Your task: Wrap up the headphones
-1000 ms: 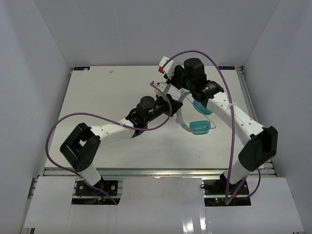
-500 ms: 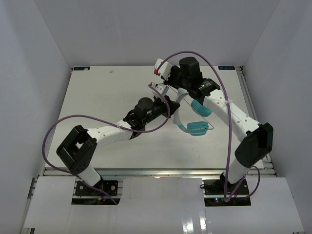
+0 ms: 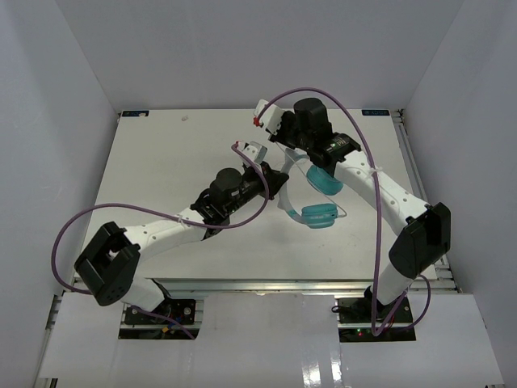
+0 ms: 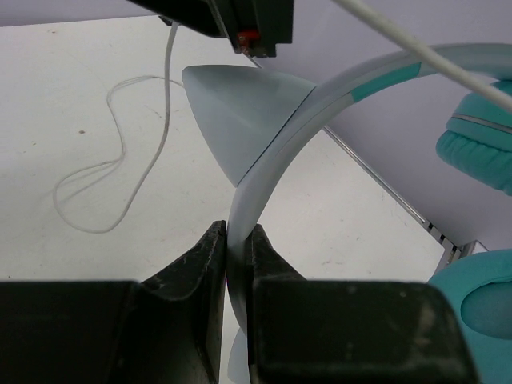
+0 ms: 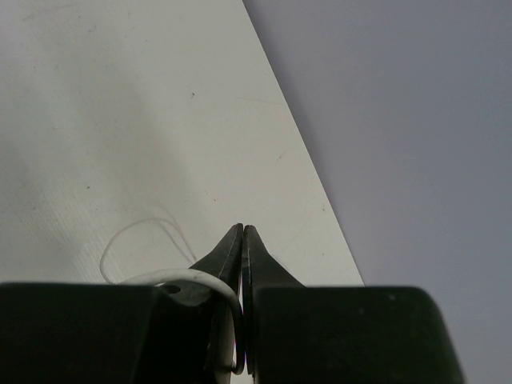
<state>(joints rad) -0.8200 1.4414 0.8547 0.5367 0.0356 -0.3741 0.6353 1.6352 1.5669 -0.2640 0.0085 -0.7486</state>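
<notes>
Above mid-table, left end effector [image 4: 238, 234] clamps headphones [image 4: 332, 86], cups [image 4: 480, 144] rightward; right end effector [image 5: 242, 234] pinches cord [image 5: 188, 275].

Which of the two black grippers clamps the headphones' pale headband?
The left gripper: its jaws squeeze the pale headband, whereas the right gripper pinches the thin white cord.

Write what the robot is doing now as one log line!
left gripper: shut on headband | right gripper: shut on white cord | wrap: not done

Headphones [image 4: 276, 164] — one; ear cups [image 3: 321, 215] two; cord [image 4: 128, 188] one
</notes>
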